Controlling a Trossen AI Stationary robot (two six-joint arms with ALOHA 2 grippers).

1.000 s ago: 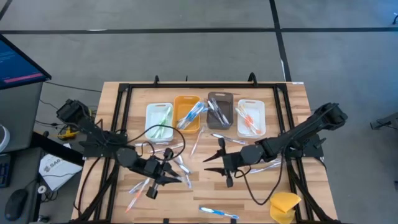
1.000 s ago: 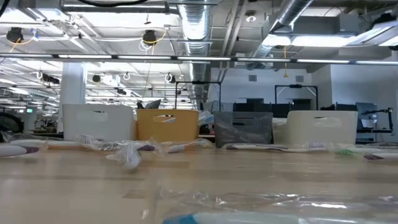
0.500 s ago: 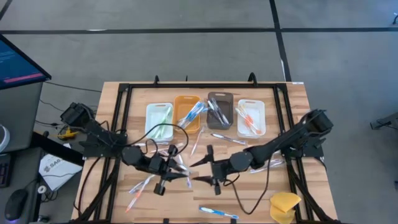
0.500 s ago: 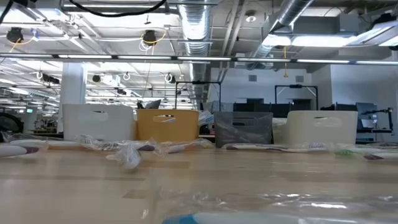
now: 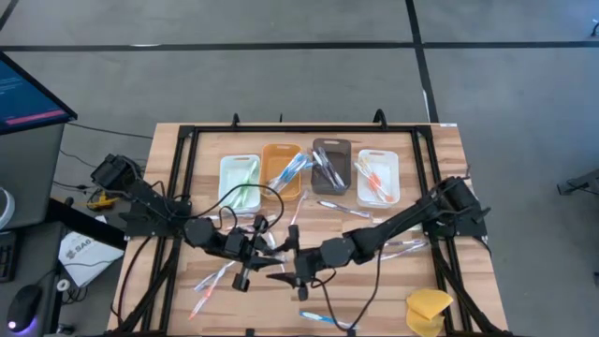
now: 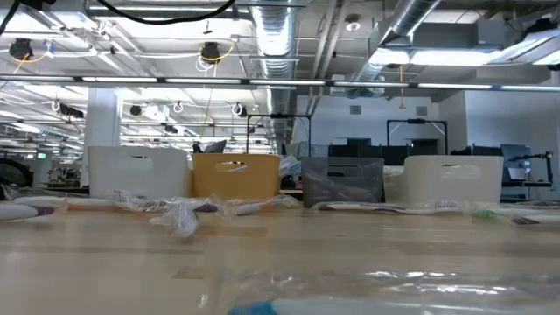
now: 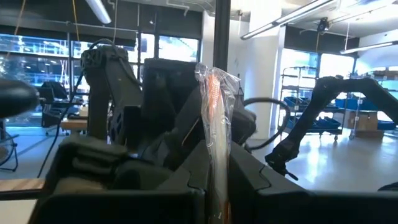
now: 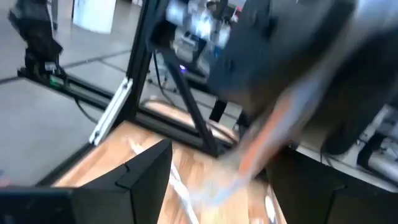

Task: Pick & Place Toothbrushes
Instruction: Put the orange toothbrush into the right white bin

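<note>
My left gripper (image 5: 269,255) hovers over the table's middle, shut on an orange toothbrush in a clear wrapper (image 7: 214,118). My right gripper (image 5: 278,263) faces it from the right, open. In the right wrist view its fingers stand on either side of the blurred orange toothbrush (image 8: 264,140), touching nothing that shows. More wrapped toothbrushes (image 5: 221,277) lie loose on the wood, and others rest in the four bins (image 5: 281,170) at the far side. The low view shows no gripper. My left gripper pinches the wrapped orange toothbrush (image 7: 216,177) between its two fingers, coming in about level from the table's left. The brush juts out past the fingertips, and the wrapper's crinkled end (image 7: 208,71) stands free. It is lifted clear of the table.
A white bin (image 5: 239,180), an orange bin, a grey bin (image 5: 330,166) and a second white bin (image 5: 378,176) stand in a row at the far side. A yellow lump (image 5: 429,309) sits at the near right corner. A blue toothbrush (image 5: 328,320) lies by the near edge.
My right gripper has travelled toward the table's left, closing on my left gripper, and its fingers have spread wider. My left gripper has edged a little toward the right with the orange toothbrush still held clear of the table.
</note>
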